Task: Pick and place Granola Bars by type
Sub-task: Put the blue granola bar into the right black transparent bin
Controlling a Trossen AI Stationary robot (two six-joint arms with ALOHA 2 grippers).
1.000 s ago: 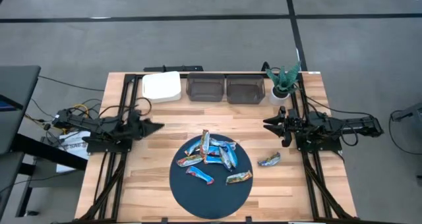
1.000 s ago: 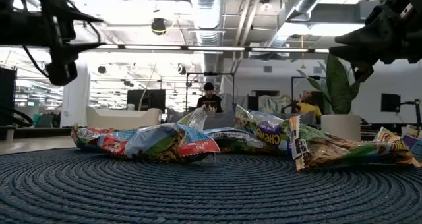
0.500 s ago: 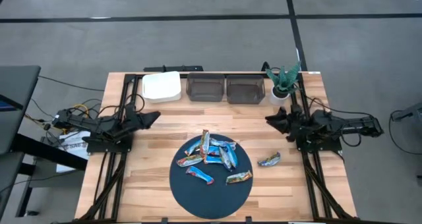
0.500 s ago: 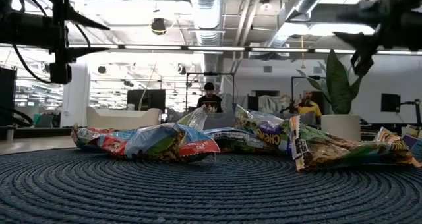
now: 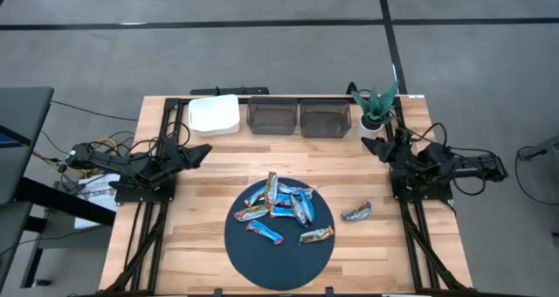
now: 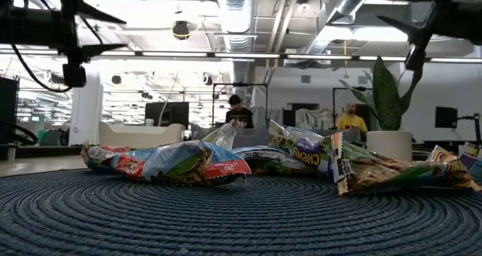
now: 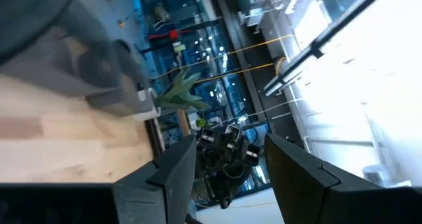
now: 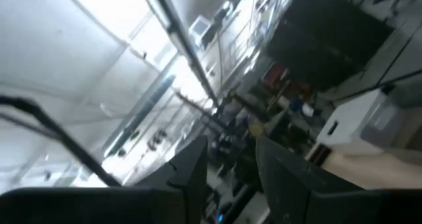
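Several granola bars (image 5: 279,210) in blue, silver, red-orange and tan foil lie heaped on a round dark blue woven mat (image 5: 279,258); the low view shows the same heap (image 6: 196,163). One more bar (image 5: 356,212) lies on the wood just right of the mat. My left gripper (image 5: 204,150) hovers open over the table's left side, well away from the bars. My right gripper (image 5: 367,143) hovers open over the right side, near the plant. Both wrist views look up into the room past open fingers (image 7: 178,171) (image 8: 191,168).
Along the far edge stand a white lidded box (image 5: 215,114), two dark see-through bins (image 5: 271,117) (image 5: 325,119) and a small potted plant (image 5: 376,107). Bare wood lies between the mat and the bins. People sit in the room beyond (image 6: 239,111).
Both grippers have moved toward the far edge, rising and tipping their fingers upward. The bars have stayed where they were.
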